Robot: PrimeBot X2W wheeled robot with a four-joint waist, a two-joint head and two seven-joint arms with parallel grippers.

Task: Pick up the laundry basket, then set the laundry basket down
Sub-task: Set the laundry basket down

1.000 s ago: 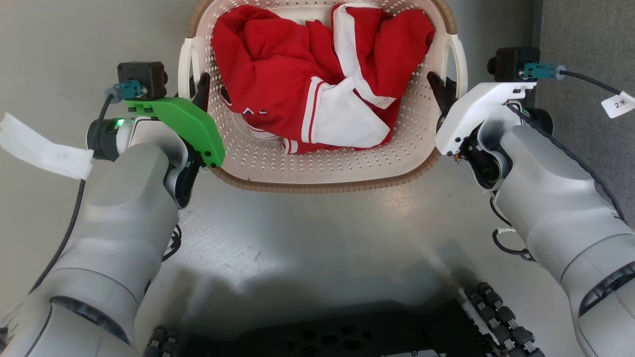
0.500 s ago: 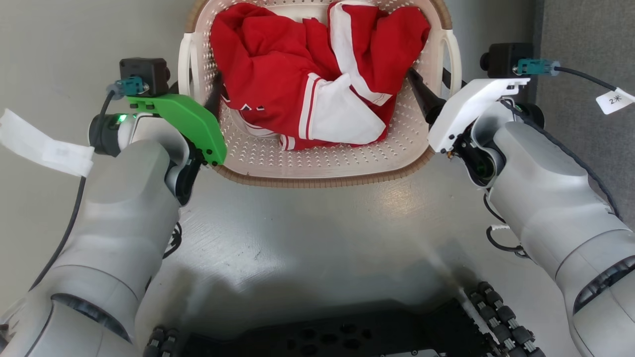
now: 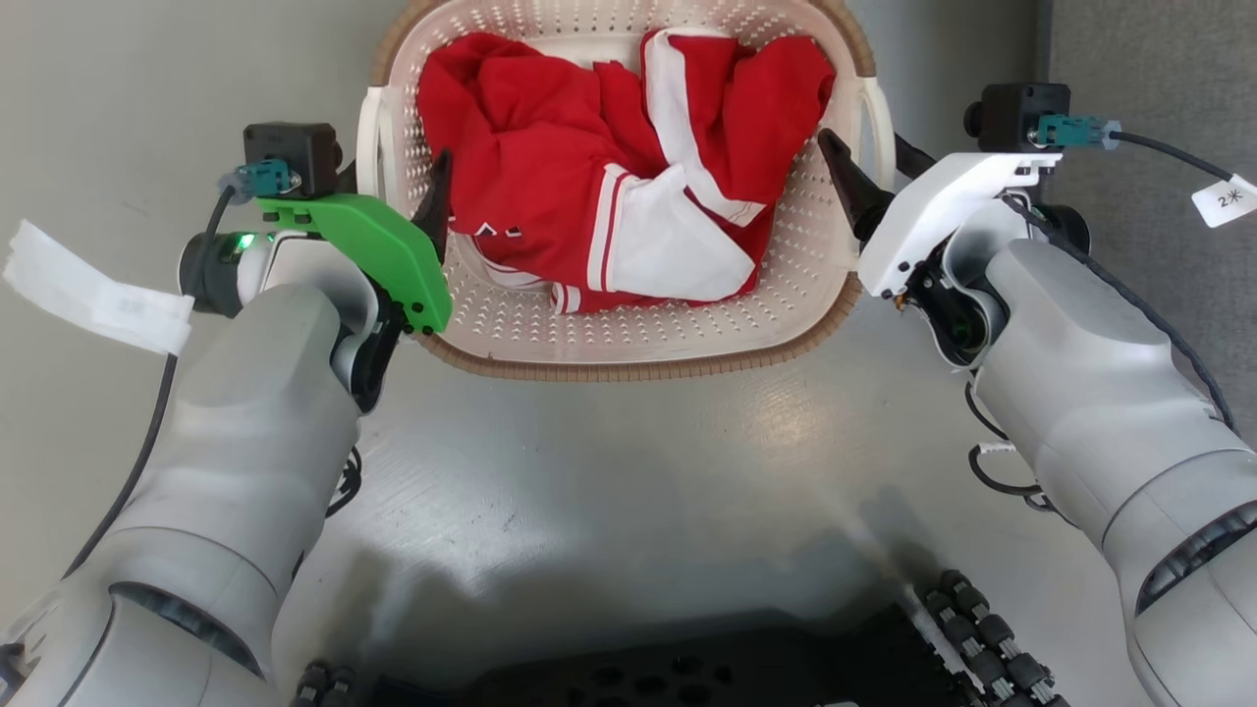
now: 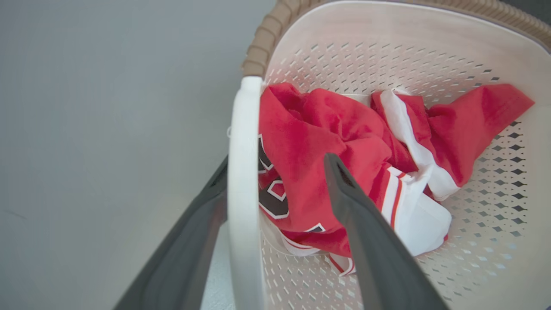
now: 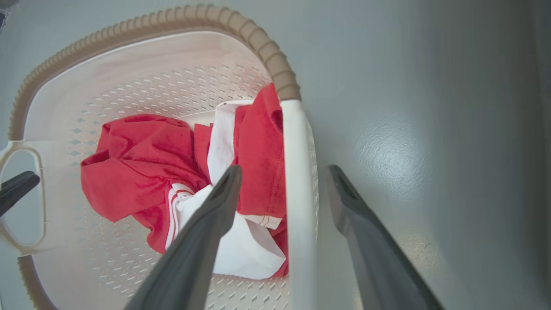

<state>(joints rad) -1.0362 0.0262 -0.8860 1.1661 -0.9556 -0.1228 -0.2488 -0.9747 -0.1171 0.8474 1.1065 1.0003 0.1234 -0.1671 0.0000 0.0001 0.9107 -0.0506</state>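
Small oval cream-white perforated plastic laundry basket [image 3: 628,368], red-and-white garment [image 3: 550,147] inside, apparently resting on the grey floor [image 3: 628,511]. My left gripper [image 4: 277,159] and right gripper [image 5: 284,168] each straddle a white loop handle [image 4: 243,172], fingers spread, gripping nothing. I judge grasp, lift and set-down are all done.

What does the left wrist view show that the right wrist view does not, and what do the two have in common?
Left wrist view: the left gripper open astride the left loop handle of the laundry basket, and black-and-white lettering on the red-and-white garment.
Right wrist view: the right gripper open astride the right loop handle, and, across the basket, a dark fingertip of the left gripper by the opposite handle.
Shared: the basket's perforated wall, its brown rim, the garment and the grey floor.
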